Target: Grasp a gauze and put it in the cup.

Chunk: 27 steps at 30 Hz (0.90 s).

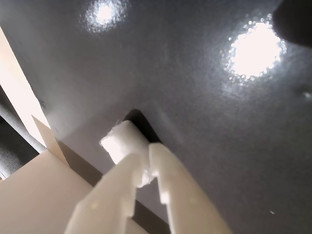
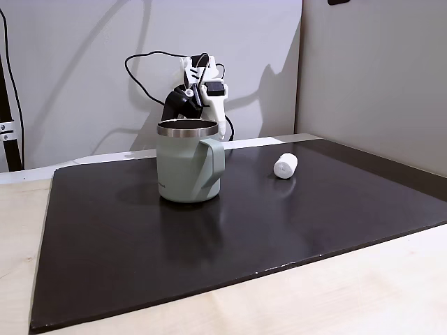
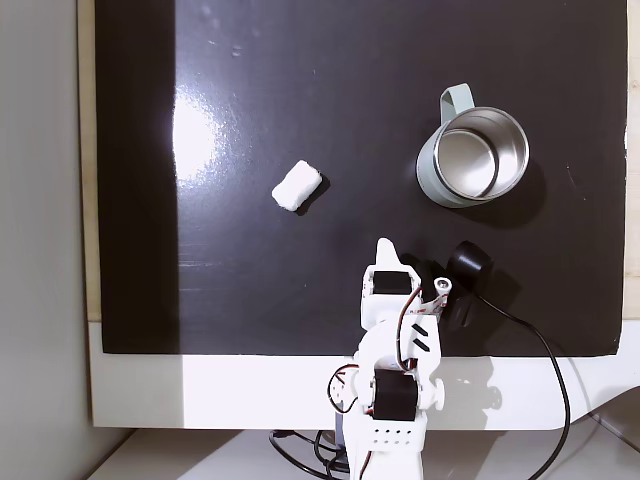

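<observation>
The gauze [image 3: 297, 186] is lying free on the dark surface [image 3: 250, 80], looking light and squashy; gripping across its middle seems best; the tool [image 3: 385, 246] is sitting nearly pressed together, holding nothing.

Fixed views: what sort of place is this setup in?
Probably an indoor tabletop bench in a home or small lab; which one can't be told. A black mat lies on a pale wooden table, a small white robot arm stands at its edge, and plain walls close it in.
</observation>
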Motion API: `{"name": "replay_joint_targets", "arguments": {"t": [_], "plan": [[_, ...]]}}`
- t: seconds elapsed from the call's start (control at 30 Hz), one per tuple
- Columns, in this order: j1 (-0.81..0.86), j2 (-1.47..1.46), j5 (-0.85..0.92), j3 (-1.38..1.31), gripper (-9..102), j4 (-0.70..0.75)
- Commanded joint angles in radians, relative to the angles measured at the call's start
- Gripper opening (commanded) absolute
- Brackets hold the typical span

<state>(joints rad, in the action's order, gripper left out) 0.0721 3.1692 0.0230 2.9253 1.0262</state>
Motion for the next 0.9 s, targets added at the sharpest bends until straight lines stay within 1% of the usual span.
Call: {"name": "replay_joint_targets", "arguments": {"t": [0.0,0.67,0.77,0.87], "plan": [[-0.072,0.008,0.064,-0.009,0,-0.020],[-0.064,0.008,0.077,-0.011,0,-0.021],[-0.044,0.009,0.075,-0.051,0,-0.002],[-0.058,0.006,0.072,-0.129,0,0.029]]}}
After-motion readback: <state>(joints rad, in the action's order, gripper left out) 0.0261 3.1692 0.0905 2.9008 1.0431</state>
